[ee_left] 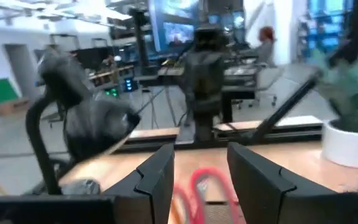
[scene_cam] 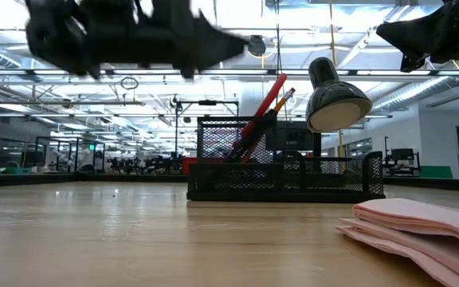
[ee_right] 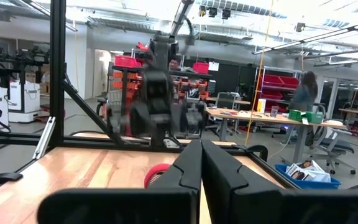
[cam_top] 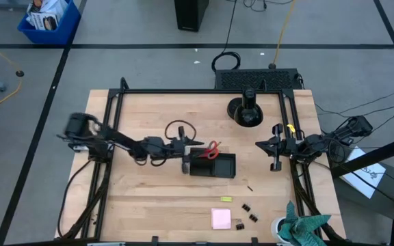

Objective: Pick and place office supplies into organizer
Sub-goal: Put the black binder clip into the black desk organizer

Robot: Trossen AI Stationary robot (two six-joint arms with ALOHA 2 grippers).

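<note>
Hovering above the left end of the organizer (cam_top: 213, 165), the left gripper (cam_top: 185, 161) has its jaws parted and holds nothing; in the left wrist view the two dark, smooth fingers (ee_left: 156, 180) stand clearly apart with the red loops of the scissors (ee_left: 207, 186) just below the gap. The organizer is a black rectangular tray of fine wire mesh, lying on the desk (cam_top: 149, 198) of pale wood planks. The red-handled scissors (cam_top: 211, 151) stand tilted in its tall compartment at the rear left, just beside the jaws, handles up. In the low view an orange pencil (scene_cam: 280, 101) leans in the same compartment next to the scissors.

The right gripper (cam_top: 273, 145) waits well to the right of the organizer, above the desk's right edge, with its jaws pressed together and empty.

Farther from the jaws, near the front edge of the desk, lie a pink square sticky-note pad (cam_top: 221, 218), a small yellow-green eraser (cam_top: 226, 199) and several tiny black binder clips (cam_top: 246, 218). A thin dark pen (cam_top: 250, 188) lies between these and the organizer. Behind the organizer stands a glossy black lamp (cam_top: 246, 109) with a round base. A white pot with a teal-green plant (cam_top: 299, 226) stands at the front right corner. I can read no writing anywhere.
</note>
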